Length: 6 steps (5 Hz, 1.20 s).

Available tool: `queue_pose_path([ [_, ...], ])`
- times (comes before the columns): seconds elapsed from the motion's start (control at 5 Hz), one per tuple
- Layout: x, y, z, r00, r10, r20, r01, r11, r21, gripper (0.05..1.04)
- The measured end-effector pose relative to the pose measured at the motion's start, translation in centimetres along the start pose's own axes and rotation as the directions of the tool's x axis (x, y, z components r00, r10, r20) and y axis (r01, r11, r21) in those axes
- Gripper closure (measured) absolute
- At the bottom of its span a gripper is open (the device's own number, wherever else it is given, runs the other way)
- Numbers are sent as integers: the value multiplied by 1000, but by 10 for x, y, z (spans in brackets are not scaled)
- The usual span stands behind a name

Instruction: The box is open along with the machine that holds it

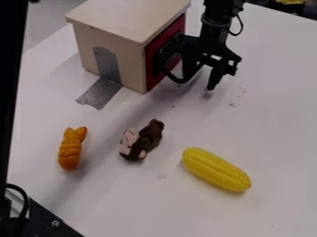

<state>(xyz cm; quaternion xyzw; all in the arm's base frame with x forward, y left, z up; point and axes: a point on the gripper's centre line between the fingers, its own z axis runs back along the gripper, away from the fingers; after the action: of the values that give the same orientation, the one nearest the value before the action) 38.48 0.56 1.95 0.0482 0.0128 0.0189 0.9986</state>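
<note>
"Report the position of the box."

"From where I stand, the pale wooden box with a flat, overhanging top (123, 21) is at the far side of the white table (266, 139). Its red side panel (150, 69) faces the gripper and lies in line with the box's side. A curved black handle (175, 79) projects from the panel."

"State of the black two-finger gripper (200, 79)?"

"Fingers spread, pointing down just beside the red panel, low over the table. One finger is at the handle; contact between them cannot be confirmed from here."

"Fixings?"

"One silver-grey tape strip (101, 92). It runs down the box's pale wall and out onto the table."

"Remaining items, left to right?"

"One orange toy with dark stripes (70, 150). Next, one brown plush monkey with a pale face (146, 139), lying on the table, head towards us. Last, one yellow ribbed corn cob toy (217, 170), lying at a slant. All three are apart from one another, on the near side of the box."
</note>
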Motion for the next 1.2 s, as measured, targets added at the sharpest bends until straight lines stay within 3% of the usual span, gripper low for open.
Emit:
queue_pose_path([
  [0.2, 4, -8, 6, 1000, 12, 8, -12, 1000, -29, 703],
  [0.4, 5, -23, 11, 1000, 1, 5, -1, 998, -56, 915],
  [0.8, 1, -74, 21, 998, -55, 15, 56, 993, -103, 979],
  [1.2, -3, -87, 23, 998, -68, 14, 69, 992, -108, 955],
])
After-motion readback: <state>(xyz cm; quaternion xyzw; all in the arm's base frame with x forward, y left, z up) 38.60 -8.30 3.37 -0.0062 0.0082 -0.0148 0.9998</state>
